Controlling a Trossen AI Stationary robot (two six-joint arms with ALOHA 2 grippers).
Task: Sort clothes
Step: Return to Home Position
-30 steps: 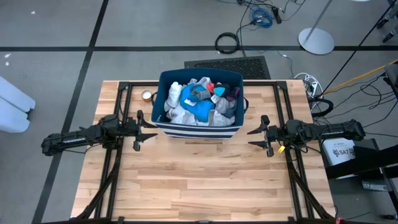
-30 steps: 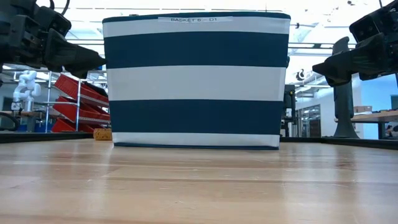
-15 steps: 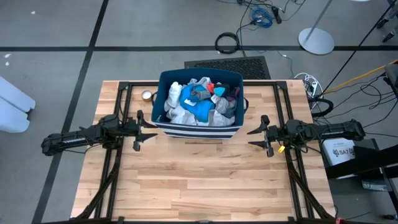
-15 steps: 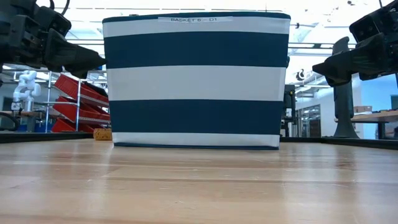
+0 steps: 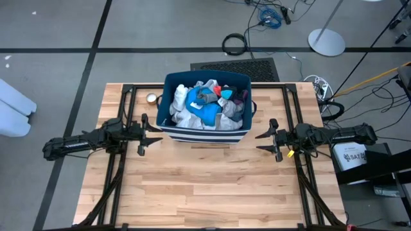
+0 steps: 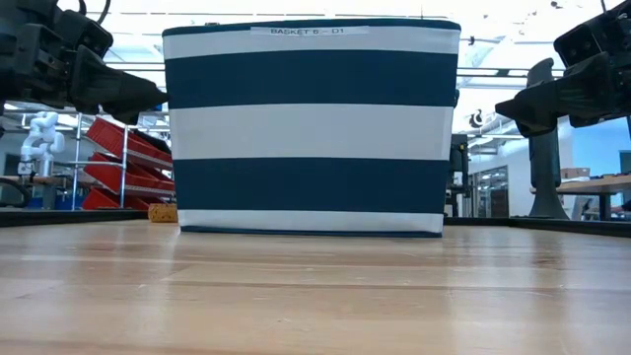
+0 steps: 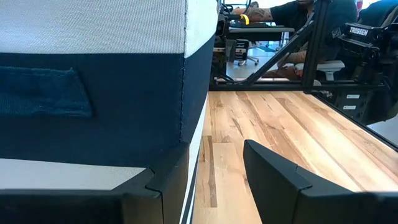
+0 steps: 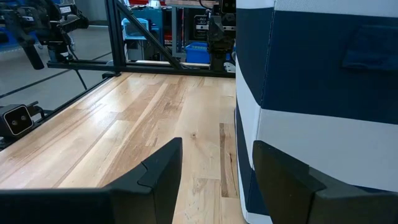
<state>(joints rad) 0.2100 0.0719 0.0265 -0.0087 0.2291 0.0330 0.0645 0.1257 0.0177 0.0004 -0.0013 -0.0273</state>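
The clothes (image 5: 207, 106), a heap of teal-blue, white, grey and red-pink pieces, lie inside the navy bin with white stripes (image 5: 204, 135) at the table's far middle. My left gripper (image 5: 151, 135) hovers open, pointing level at the bin's left side, a little short of it; the left wrist view shows the bin's wall (image 7: 93, 81) close ahead of its fingers. My right gripper (image 5: 264, 140) stands open to the right of the bin, also pointing level toward it, its fingers apart before the bin's wall (image 8: 317, 93). In the low view the bin (image 6: 311, 128) hides the clothes.
A small round roll of tape (image 5: 152, 98) lies on the table left of the bin. Black frame rails (image 5: 119, 173) run along both table sides. Bare wooden table (image 5: 205, 186) stretches from the bin to the near edge.
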